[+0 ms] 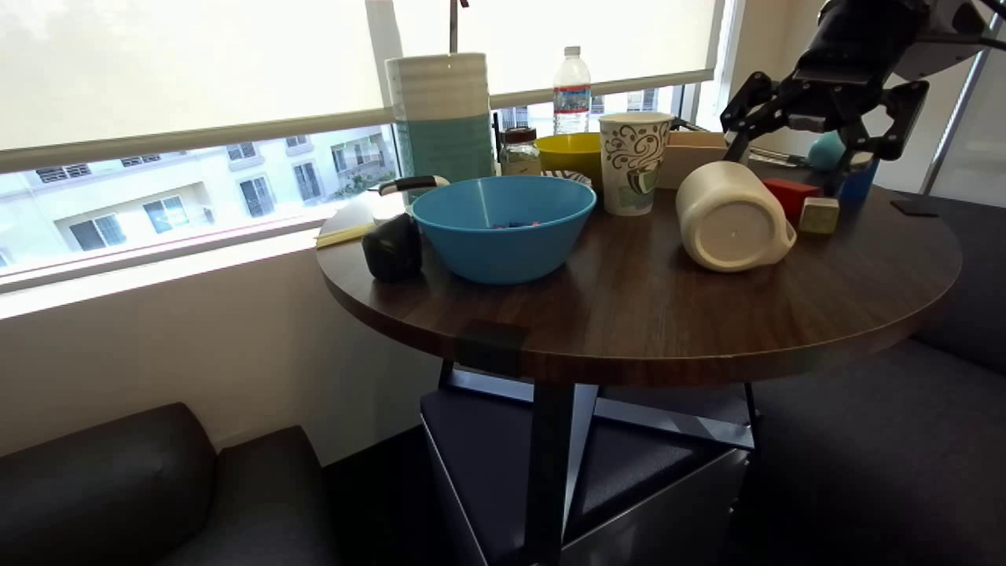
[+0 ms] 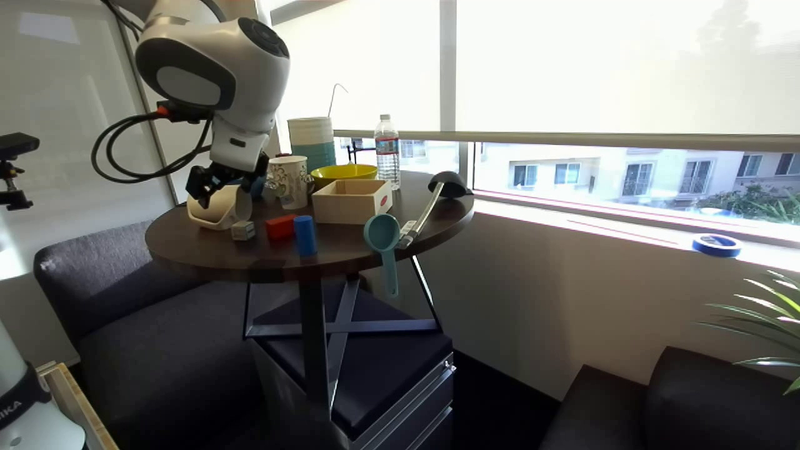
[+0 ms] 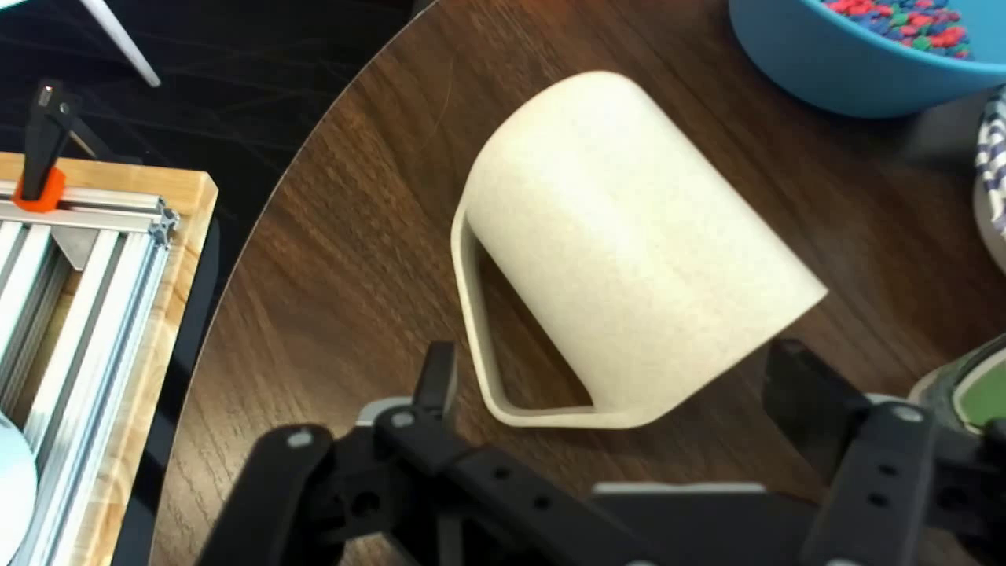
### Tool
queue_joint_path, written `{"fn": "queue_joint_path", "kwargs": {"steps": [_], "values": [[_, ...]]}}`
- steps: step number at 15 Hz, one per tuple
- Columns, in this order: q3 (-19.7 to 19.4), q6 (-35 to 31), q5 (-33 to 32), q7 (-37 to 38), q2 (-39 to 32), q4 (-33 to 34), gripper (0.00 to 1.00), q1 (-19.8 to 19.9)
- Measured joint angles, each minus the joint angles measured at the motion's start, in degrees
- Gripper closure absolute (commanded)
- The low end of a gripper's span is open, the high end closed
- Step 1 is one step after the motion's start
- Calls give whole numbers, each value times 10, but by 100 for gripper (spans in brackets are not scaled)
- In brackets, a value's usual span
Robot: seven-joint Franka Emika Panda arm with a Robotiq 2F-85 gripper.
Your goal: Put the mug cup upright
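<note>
As the bulky white robot arm (image 2: 215,69) bends down over the round, dark-brown wood-grain table (image 1: 621,310), its black two-fingered hand (image 3: 617,376) points toward the tabletop, fingers spread wide apart. Just below it, on the table, the large cream-beige mug cup (image 3: 629,244) lies on its side — its mouth turned toward the hand in the wrist view, its angular handle (image 3: 477,314) out to the lower left. One fingertip (image 3: 438,377) stands just beside the lower end of that handle, the other near the rim; whether either touches, I cannot tell. In an exterior view the mug's flat base (image 1: 731,236) shows full on, the hand hanging above and behind it. Near the mug sits a small pale cube (image 2: 243,230) — then a red rectangular block (image 2: 280,226) and an upright blue cylinder (image 2: 305,235).
</note>
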State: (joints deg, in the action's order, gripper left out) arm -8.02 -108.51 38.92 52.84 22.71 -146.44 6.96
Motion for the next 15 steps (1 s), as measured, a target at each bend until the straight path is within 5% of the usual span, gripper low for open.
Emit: {"fn": "queue_joint_path", "kwargs": {"steps": [10, 11, 12, 15], "values": [[-9, 59, 57, -3, -50, 12, 0, 21], [-9, 62, 61, -4, -57, 13, 4, 21], [-10, 65, 65, -5, -64, 14, 22, 21], [-10, 74, 79, -9, -84, 20, 37, 21]]}}
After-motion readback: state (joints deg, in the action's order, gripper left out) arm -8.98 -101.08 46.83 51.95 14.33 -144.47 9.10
